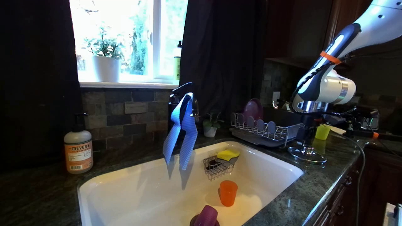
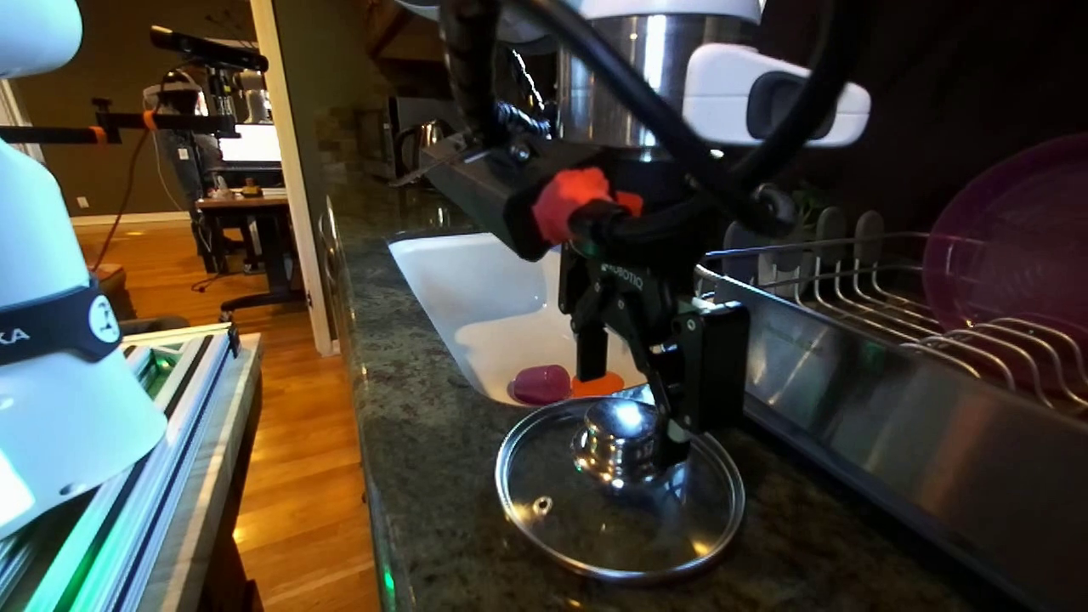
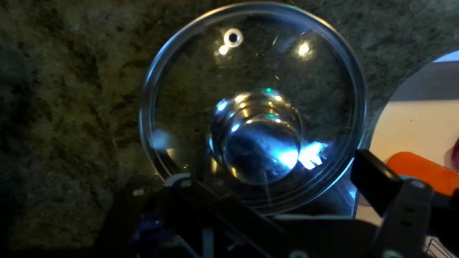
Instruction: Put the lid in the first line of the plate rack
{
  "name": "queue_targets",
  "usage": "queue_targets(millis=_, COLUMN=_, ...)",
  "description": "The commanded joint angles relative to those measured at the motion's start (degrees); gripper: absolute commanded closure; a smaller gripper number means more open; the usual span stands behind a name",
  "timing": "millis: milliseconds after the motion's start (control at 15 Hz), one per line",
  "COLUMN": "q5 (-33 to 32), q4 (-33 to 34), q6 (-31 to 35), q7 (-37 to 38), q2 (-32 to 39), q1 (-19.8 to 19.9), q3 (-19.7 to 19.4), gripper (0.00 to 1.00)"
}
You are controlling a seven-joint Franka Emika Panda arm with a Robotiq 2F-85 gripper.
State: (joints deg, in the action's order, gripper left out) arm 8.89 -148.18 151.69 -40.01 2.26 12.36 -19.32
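clear glass with silvery rim: lid (image 2: 620, 518), one, round, lying flat on the dark stone counter (image 2: 442, 510), metal knob (image 2: 616, 440) uppermost; in the wrist view its vent hole (image 3: 233, 37) sits between eleven and twelve o'clock from the knob.
black: gripper (image 2: 633, 415), one, above the lid; fingers (image 2: 592, 353) stand wide apart, the knob between them and closer to one; whether that finger touches it cannot be told.
metal wire: plate rack (image 1: 271, 128), one; in an exterior view, near the lid but apart from it, at ten o'clock; holds a purple plate (image 1: 253, 109) on edge.
white: sink basin (image 1: 141, 188), same view, between eight and nine o'clock from the lid.
orange cup (image 1: 228, 193), in the basin, eight o'clock.
purple cup (image 1: 207, 215), tilted, in the basin, eight o'clock, farther off.
yellow sponge (image 1: 228, 154), in a wire caddy (image 1: 218, 171), nine o'clock.
yellow-green cup (image 1: 323, 131), on the counter, one o'clock.
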Motion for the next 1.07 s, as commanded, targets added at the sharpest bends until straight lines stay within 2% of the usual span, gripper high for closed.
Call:
queue_targets(millis=0, q5=0.4, q4=-0.3, q6=1.1, q7=3.3, q2=0.8, q1=1.8, q3=2.1, gripper=0.00)
queue_targets(millis=667, q5=-13.4, q4=-2.3, q6=2.3, q7=18.3, q2=-1.1, q1=3.8, q3=1.2, gripper=0.01)
queue_targets(millis=867, q5=-17.1, q4=-1.7, q6=2.6, q7=21.0, q2=-0.9, q1=4.2, q3=1.1, gripper=0.00)
queue_targets(millis=1000, q5=-17.5, q4=-1.4, q6=2.7, q7=21.1, q2=-0.6, q1=4.3, q3=1.3, gripper=0.01)
